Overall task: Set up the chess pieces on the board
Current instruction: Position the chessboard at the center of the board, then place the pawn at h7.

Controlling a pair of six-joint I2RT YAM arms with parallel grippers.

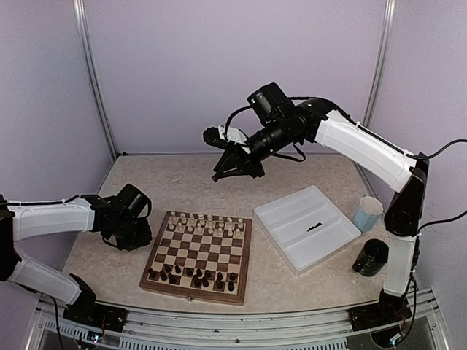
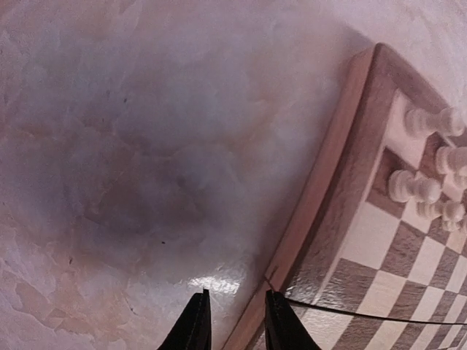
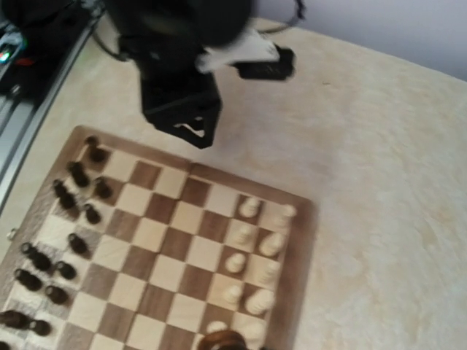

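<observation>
Low in the middle of the top view, the board [image 1: 198, 251] lies flat on the table [image 1: 146, 182]. Its cream pieces [image 1: 204, 224] crowd the two rows toward the top of the frame. Its dark pieces [image 1: 193, 275] crowd the two rows toward the bottom, and the squares between them are bare.

At the board's left side we see the left gripper [image 2: 235, 324] low over the table. Its black fingertips [image 2: 195, 327] are released, a narrow gap apart with nothing between them. In its wrist view one tip shows against the table and the other against the board's wooden rim.

Above the board, near the centre of the top view, the right gripper [image 1: 237, 169] hangs well clear of the table with its fingers clenched. They most likely grasp something. A blurred dark brown round shape [image 3: 232, 340] sits at the bottom edge of its wrist view.

Right of the board lies a white tray [image 1: 292, 215] with a small dark item [image 1: 314, 227] in it. A pale blue cup [image 1: 368, 213] stands just beyond the tray at the right.
</observation>
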